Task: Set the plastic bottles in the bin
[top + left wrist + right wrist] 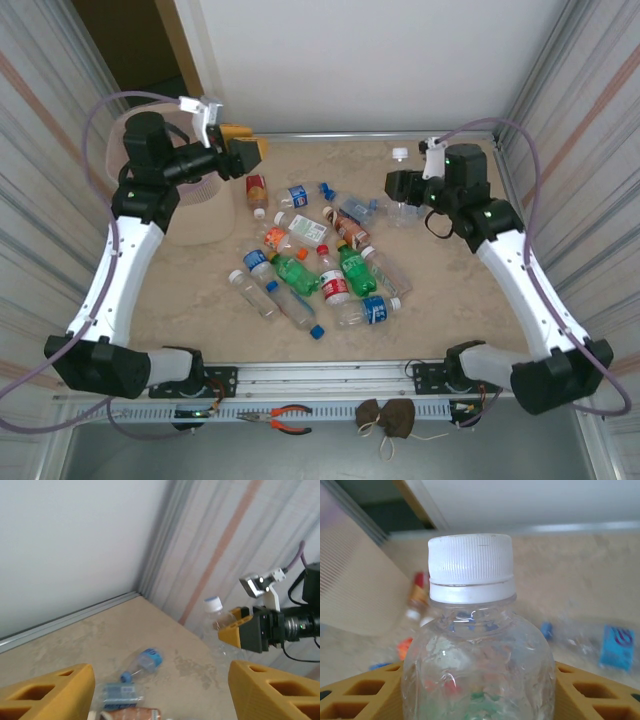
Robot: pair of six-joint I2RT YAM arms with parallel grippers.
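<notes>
- Left arm: bent high at the elbow and angled over the far left of the table (440, 290), with the left gripper (243, 155) held level above the far right rim of the bin (190, 215).
- Yellow fingers (55, 692) spread wide apart, pointing across toward the other arm.
- Right arm: rising from the near right corner, forearm sloping up and away, wrist turned in toward the centre.
- Right gripper (398, 190) clamped on the body of a clear bottle (475, 645) at the far right of the table.
- Held upright, long axis vertical, with the white ribbed cap (470, 567) on top. Cannot tell whether its base touches the table.
- Bin upright at the far left, open end up.
- Remaining plastic bottles (320, 265) in a loose heap mid-table, just right of the bin, all on their sides with long axes pointing many ways.
- Brown bottle (257, 190) nearest the bin, red and yellow label, long axis running near to far.
- Green bottle (296, 273) slanted in the middle, beside a red-labelled bottle (334, 285) lying near to far.
- Blue-labelled bottle (376, 311) at the near right of the heap, lying roughly left to right.
- Lettering on every label too small or blurred to read.
</notes>
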